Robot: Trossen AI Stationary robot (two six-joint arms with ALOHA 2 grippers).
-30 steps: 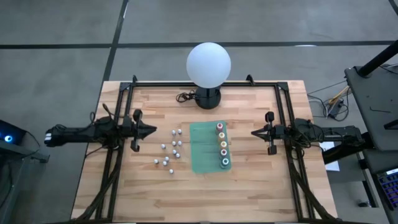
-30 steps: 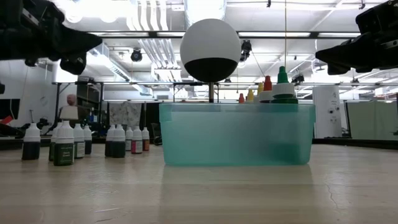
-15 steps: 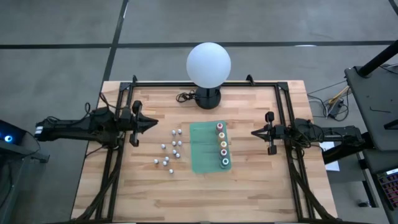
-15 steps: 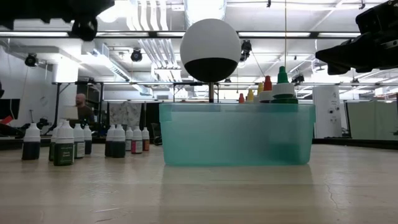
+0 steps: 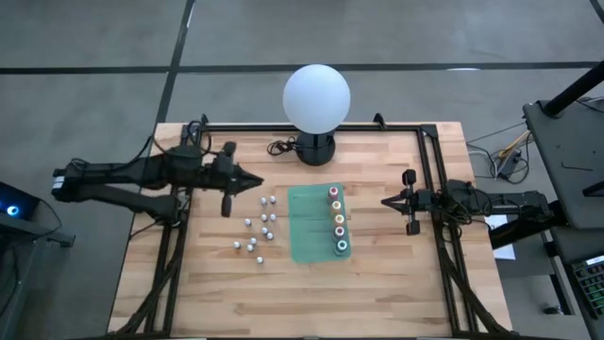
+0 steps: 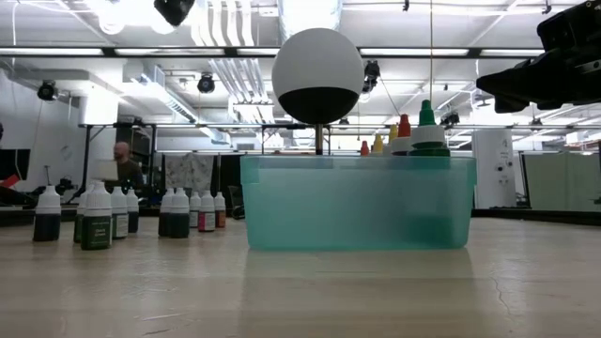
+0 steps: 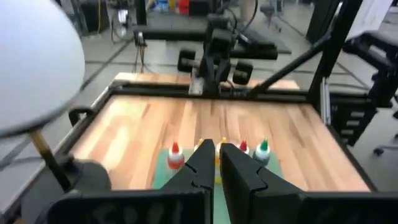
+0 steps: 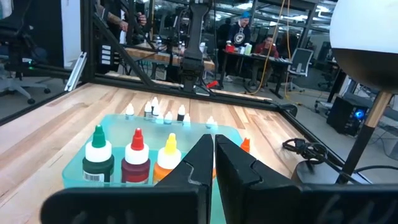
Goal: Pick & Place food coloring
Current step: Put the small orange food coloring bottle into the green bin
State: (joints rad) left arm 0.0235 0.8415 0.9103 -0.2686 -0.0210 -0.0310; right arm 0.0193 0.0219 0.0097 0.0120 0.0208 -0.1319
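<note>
Both grippers pinched shut, holding nothing.
Left gripper (image 5: pixel 253 180) hovers near small whitish bottles (image 5: pixel 258 227); right gripper (image 5: pixel 387 200) beside translucent teal tray (image 5: pixel 307 227).

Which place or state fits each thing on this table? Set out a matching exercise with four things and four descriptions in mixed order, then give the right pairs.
Things
1. green-capped bottle
2. whitish-capped bottles
3. globe lamp
4. left gripper

Descriptions
A. standing loose on the bare wood, left of the tub
B. shut, empty, above the table near the lamp's base
C. at the table's far edge, on a dark base
D. in the teal tub, at the near end of the row of coloured caps

Pairs: 1-D, 2-A, 3-C, 4-B
</note>
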